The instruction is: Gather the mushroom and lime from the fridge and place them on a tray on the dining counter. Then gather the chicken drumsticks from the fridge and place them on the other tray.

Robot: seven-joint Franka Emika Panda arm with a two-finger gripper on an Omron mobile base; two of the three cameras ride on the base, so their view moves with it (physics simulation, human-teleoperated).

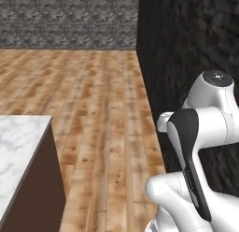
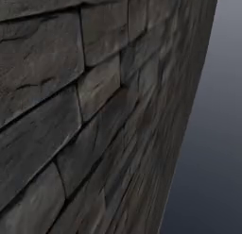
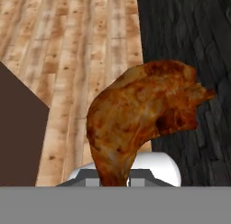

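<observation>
Gripper [image 3: 113, 182] was clamped on the chicken drumstick [image 3: 140, 114], holding it by the narrow bone end; fingertips themselves were hidden behind the meat and the bottom edge of the hand view. Drumstick was browned, glossy, mottled orange-brown skin, with the fat lumpy end up and tapering toward the gripper. It hung in the air over the wood floor [image 1: 102, 109], just beside the dark stone wall [image 1: 186, 44].

Floor was warm plank wood with knots and streaks. The wall was rough, dark grey stacked stone, with irregular blocks and deep joints; in the right base view it sat very close to the camera [image 2: 71, 110], with a plain blue-grey strip past its edge. A lighter grey stone wall [image 1: 65, 20] ran across the far end of the floor.

Counter [image 1: 21, 151] stood across the floor from the dark wall: white marble-look top with grey veining and a dark brown side panel, cut off at the frame edge.

White arm [image 1: 205, 133] with its dark joint cover stood against the dark wall, its lower part cut off.
</observation>
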